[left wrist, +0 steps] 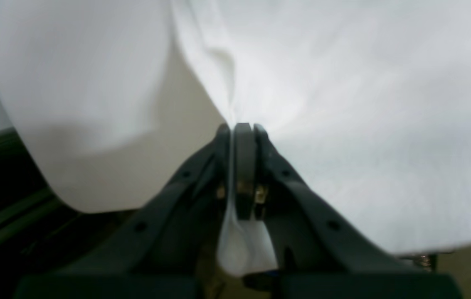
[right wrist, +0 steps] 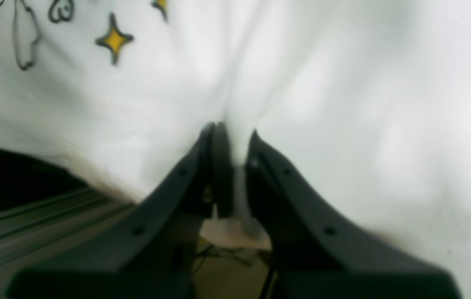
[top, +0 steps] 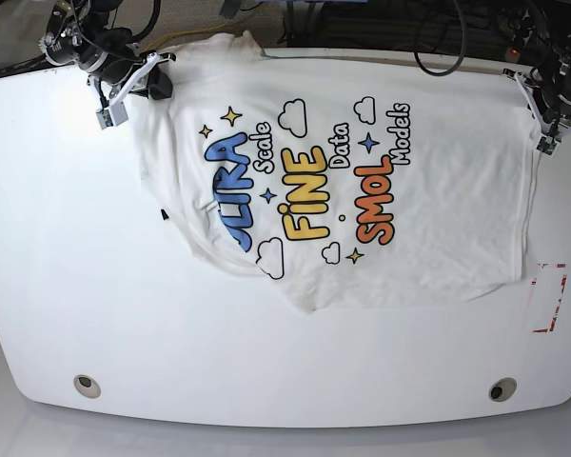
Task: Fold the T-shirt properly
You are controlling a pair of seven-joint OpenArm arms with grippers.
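The T-shirt (top: 362,190) lies print side up across the back half of the white table (top: 76,238). Its blue, yellow and orange lettering runs sideways. The lower left part is bunched and folded under. My right gripper (top: 160,84) is at the shirt's back left corner. In the right wrist view it (right wrist: 231,133) is shut on a pinch of white cloth (right wrist: 343,104) near a yellow star (right wrist: 114,39). My left gripper (top: 537,122) is at the shirt's far right edge. In the left wrist view it (left wrist: 239,128) is shut on plain white fabric (left wrist: 343,124).
Two round holes (top: 88,386) (top: 502,389) sit near the table's front edge. A red and white marking (top: 549,297) lies at the right edge. Cables and equipment (top: 438,29) crowd the area behind the table. A small dark spot (top: 165,214) shows beside the shirt's left edge.
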